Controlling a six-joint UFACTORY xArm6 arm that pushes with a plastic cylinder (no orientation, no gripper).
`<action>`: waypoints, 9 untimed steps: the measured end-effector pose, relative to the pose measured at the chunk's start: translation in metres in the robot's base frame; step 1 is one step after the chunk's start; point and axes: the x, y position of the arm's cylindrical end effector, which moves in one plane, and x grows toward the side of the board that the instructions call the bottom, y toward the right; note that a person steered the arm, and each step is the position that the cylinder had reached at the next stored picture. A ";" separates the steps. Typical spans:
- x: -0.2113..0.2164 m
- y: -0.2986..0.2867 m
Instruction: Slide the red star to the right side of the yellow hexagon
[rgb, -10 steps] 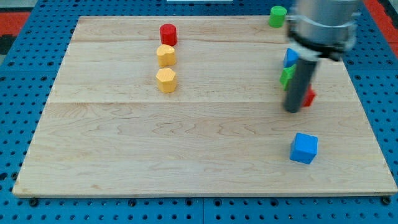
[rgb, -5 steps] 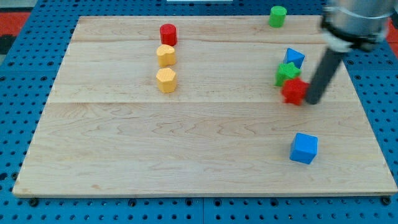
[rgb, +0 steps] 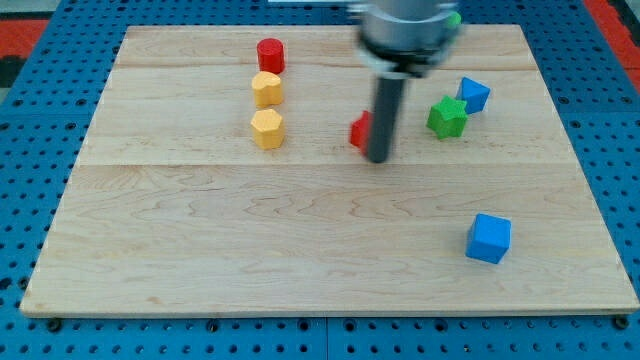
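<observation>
Rod upright over the middle of the wooden board (rgb: 300, 250), my tip (rgb: 378, 158) down on the surface and pressed against the right side of the red star (rgb: 359, 130), most of which sits hidden behind the rod. No pincer on this arm, so nothing to open or close; just the bare rod end. Red star well to the right of the yellow hexagon (rgb: 266, 129), roughly level with it, a clear gap between them. Just beyond the hexagon, a second yellow block (rgb: 266, 89), shape unclear, then a red cylinder (rgb: 270, 54) at the far end of that column. Off to the right, a green star (rgb: 447, 117) touching a small blue block (rgb: 473, 94). Green cylinder (rgb: 455, 19) at the far edge, mostly hidden by the arm. Blue cube (rgb: 488, 238) alone near right.
</observation>
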 end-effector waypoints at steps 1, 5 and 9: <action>0.000 0.033; -0.137 0.053; -0.080 0.042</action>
